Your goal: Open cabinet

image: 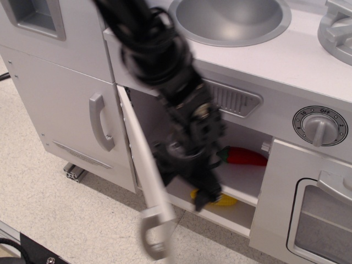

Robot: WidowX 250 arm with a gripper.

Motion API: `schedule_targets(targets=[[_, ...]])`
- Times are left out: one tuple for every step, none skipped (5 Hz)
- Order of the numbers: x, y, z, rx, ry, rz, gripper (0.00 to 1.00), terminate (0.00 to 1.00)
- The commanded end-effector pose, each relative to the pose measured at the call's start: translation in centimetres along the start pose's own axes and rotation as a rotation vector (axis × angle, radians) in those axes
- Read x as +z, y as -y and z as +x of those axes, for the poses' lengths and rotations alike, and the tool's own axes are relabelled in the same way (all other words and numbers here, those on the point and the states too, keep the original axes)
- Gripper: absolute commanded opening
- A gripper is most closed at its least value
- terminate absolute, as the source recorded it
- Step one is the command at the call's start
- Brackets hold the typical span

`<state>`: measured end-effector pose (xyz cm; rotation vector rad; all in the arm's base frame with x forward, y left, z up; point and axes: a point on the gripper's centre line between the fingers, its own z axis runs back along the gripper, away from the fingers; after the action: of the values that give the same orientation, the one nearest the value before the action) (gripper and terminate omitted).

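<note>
The cabinet under the sink stands open. Its white door is swung far out to the left and shows nearly edge-on, with the small silver loop handle at its lower end. Two white shelves show inside. My black gripper is low in the opening, right beside the door's inner face; whether it touches is blurred. Its fingers look spread apart with nothing between them. The arm comes down from the upper left and hides the left part of the cabinet's inside.
A red pepper lies on the upper shelf and a yellow item on the lower one. The taller door with a grey handle is to the left. The oven door and knob are to the right, the sink above.
</note>
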<state>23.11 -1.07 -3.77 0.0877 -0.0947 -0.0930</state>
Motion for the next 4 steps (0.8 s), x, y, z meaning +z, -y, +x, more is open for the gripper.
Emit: schedule_targets(targets=[[0.1,-6.8,-0.9,0.168,0.067,0.039,1.00,0.00],[-0.2,-9.3,-1.5,0.189,0.069,0.076,1.00,0.00],[0.6,-10.8,-1.7,0.188,0.085,0.078,1.00,0.00],[0.6,-10.8,-1.7,0.188,0.085,0.078,1.00,0.00]])
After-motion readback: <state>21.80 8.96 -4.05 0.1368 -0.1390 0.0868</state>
